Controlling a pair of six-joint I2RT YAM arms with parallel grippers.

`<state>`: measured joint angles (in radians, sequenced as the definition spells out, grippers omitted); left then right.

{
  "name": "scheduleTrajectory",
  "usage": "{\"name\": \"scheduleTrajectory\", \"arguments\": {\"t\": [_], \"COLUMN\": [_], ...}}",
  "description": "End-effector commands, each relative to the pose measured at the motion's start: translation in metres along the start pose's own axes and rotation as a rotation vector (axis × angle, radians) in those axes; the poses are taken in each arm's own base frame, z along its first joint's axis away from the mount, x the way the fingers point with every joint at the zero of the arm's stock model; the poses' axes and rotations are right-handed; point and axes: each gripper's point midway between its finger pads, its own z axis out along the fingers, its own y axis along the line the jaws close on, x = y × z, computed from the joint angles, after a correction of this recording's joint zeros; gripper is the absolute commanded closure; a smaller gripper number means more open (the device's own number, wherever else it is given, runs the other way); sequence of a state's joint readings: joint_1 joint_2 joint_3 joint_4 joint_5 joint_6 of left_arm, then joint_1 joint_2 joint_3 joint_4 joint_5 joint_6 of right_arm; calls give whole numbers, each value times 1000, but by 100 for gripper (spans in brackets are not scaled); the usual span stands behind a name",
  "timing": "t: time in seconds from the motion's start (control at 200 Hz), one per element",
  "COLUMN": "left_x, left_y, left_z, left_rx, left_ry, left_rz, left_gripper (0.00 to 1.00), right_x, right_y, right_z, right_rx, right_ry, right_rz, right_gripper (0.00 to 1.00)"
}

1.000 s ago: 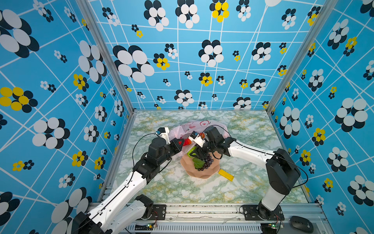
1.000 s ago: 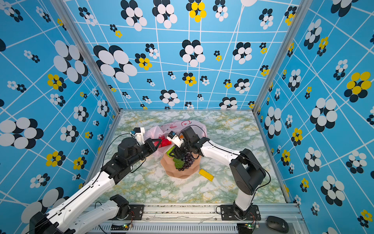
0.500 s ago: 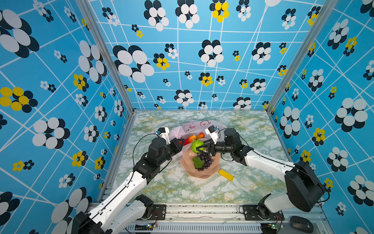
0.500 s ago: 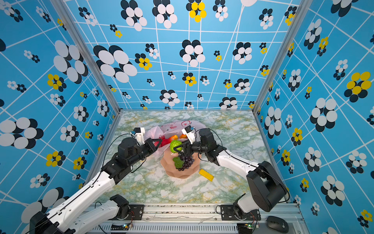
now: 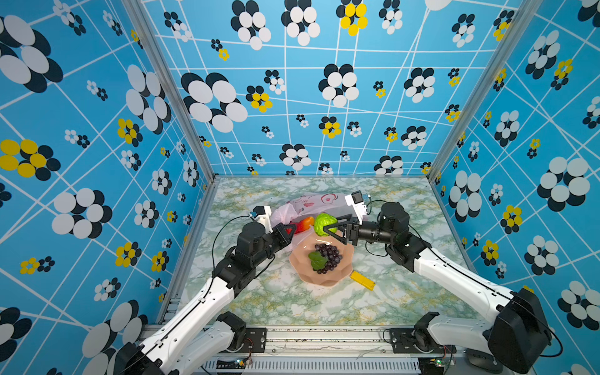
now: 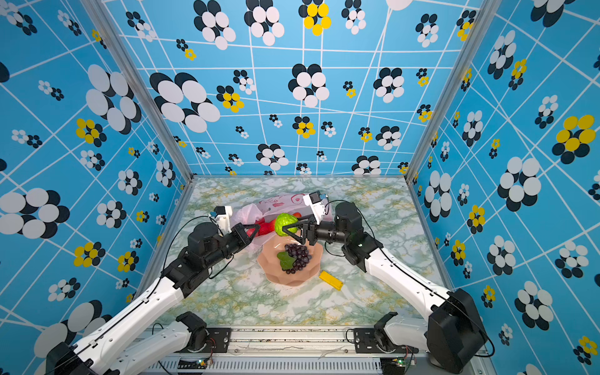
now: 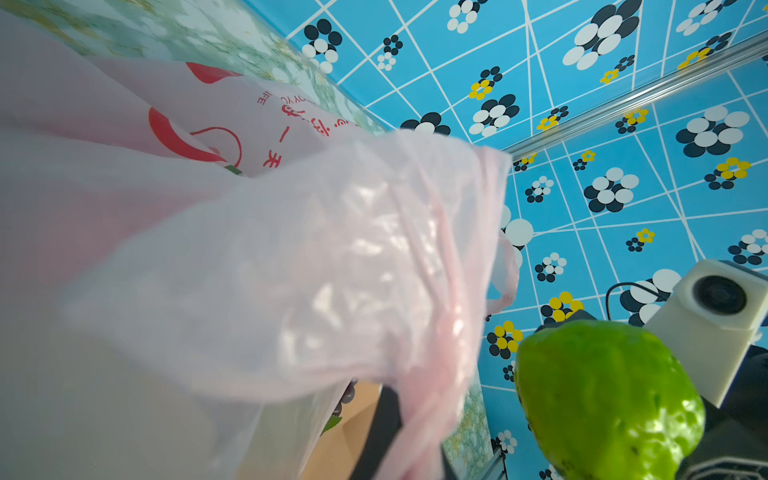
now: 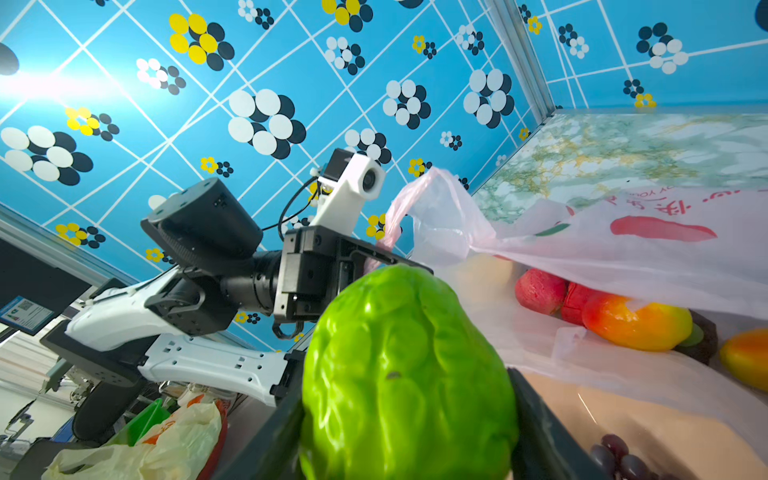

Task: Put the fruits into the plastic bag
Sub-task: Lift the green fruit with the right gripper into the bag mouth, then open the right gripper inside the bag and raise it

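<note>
The pale-pink plastic bag [image 5: 308,204] [image 6: 276,204] lies at the back of the table. My left gripper [image 5: 289,230] [image 6: 251,231] is shut on the bag's near edge and holds its mouth up; the film [image 7: 291,249] fills the left wrist view. My right gripper [image 5: 329,227] [image 6: 290,228] [image 8: 407,415] is shut on a bumpy green fruit [image 5: 323,223] [image 6: 285,223] [image 8: 407,374] [image 7: 602,395], which hangs just before the bag's mouth. Inside the bag lie a red apple [image 8: 540,291] and a red-yellow mango [image 8: 636,324] [image 5: 305,224]. Dark purple grapes [image 5: 328,256] [image 6: 297,256] rest on the plate.
The salmon-pink scalloped plate [image 5: 324,281] [image 6: 285,280] sits below the held fruit, in front of the bag. A flat yellow block [image 5: 362,281] [image 6: 330,280] lies just right of it. Patterned blue walls close in three sides.
My right gripper has lifted the green fruit off the plate, turned level and carried it to the bag's mouth. The right arm has swung out to the right. The left gripper has stayed put.
</note>
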<state>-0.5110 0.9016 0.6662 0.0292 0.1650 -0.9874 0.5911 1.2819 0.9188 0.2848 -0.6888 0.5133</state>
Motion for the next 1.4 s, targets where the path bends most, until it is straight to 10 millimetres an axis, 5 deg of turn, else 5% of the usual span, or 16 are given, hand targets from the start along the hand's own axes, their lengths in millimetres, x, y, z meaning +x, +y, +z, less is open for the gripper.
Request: {"name": "scheduleTrajectory", "arguments": {"t": [0.0, 0.265, 0.83, 1.4], "left_x": [3, 3, 3, 3], "left_y": [-3, -4, -4, -2], "left_z": [-3, -3, -2, -11], "left_rx": [18, 14, 8, 4], "left_ry": [6, 6, 2, -14], "left_rz": [-2, 2, 5, 13], "left_gripper": [100, 100, 100, 100], "right_x": [2, 4, 40, 47], "right_y": [-17, -40, -88, -164], "right_z": [13, 38, 58, 84], "right_rx": [43, 49, 157, 371], "right_ry": [49, 81, 218, 330], "right_rz": [56, 82, 61, 8], "right_gripper": [38, 39, 39, 38]}}
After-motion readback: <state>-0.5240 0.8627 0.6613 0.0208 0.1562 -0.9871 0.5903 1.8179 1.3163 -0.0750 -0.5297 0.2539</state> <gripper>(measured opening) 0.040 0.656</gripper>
